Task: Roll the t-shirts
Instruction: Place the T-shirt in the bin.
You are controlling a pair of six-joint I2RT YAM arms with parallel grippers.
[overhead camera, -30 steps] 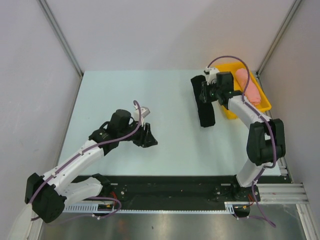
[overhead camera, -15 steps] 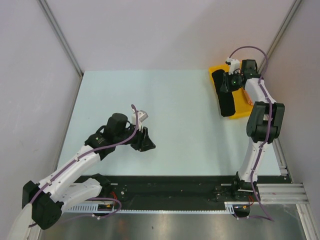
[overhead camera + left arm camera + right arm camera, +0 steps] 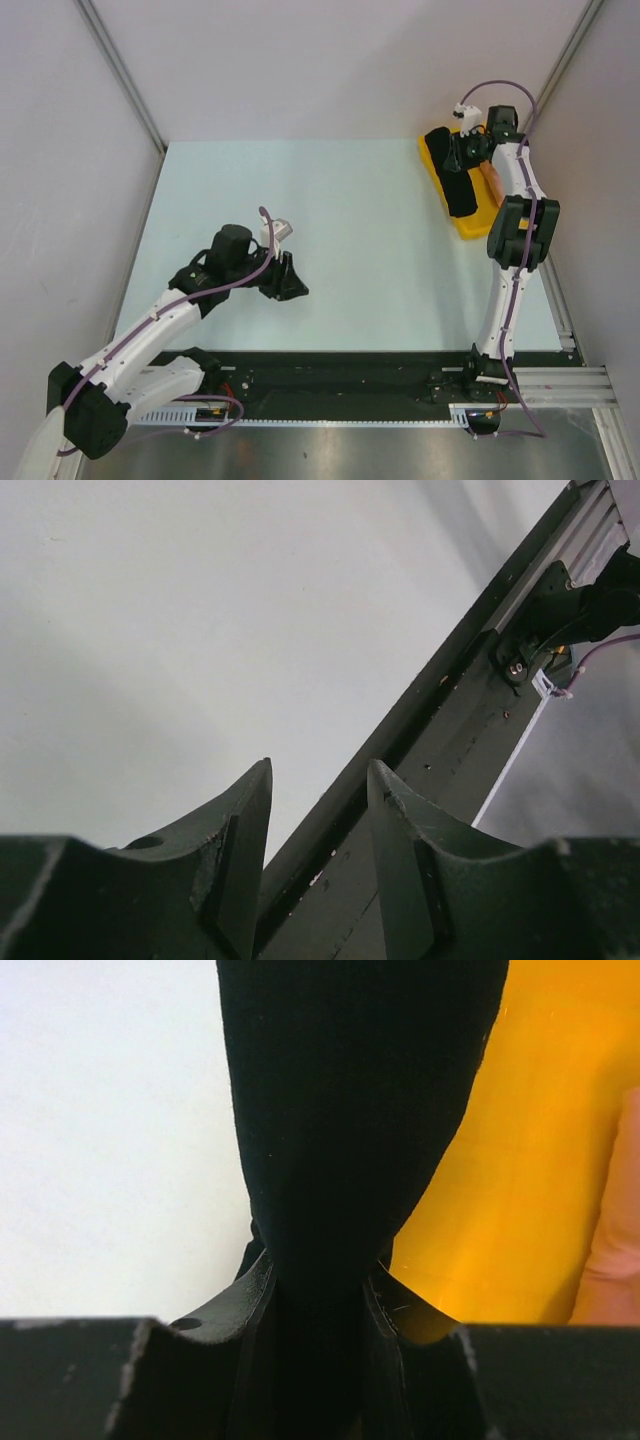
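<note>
So, right jaws are clenched on the rolled black t-shirt (image 3: pixel 350 1110), hanging ahead of them over the yellow tray (image 3: pixel 500 1180) edge, pink roll (image 3: pixel 612 1240) to their right. Looks like drop-off: lower it, then release. Idle left jaws are parted, empty.

One black t-shirt (image 3: pixel 459 192), one pink t-shirt (image 3: pixel 492 179), one yellow tray (image 3: pixel 469 226).

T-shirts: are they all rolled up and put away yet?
Nearly. The salmon-pink t-shirt roll lies in the yellow tray. The black t-shirt, which looks rolled too, hangs in the shut right gripper over the tray's edge. Left to do: set it down beside the pink one and let go. The left gripper is open and empty.
</note>
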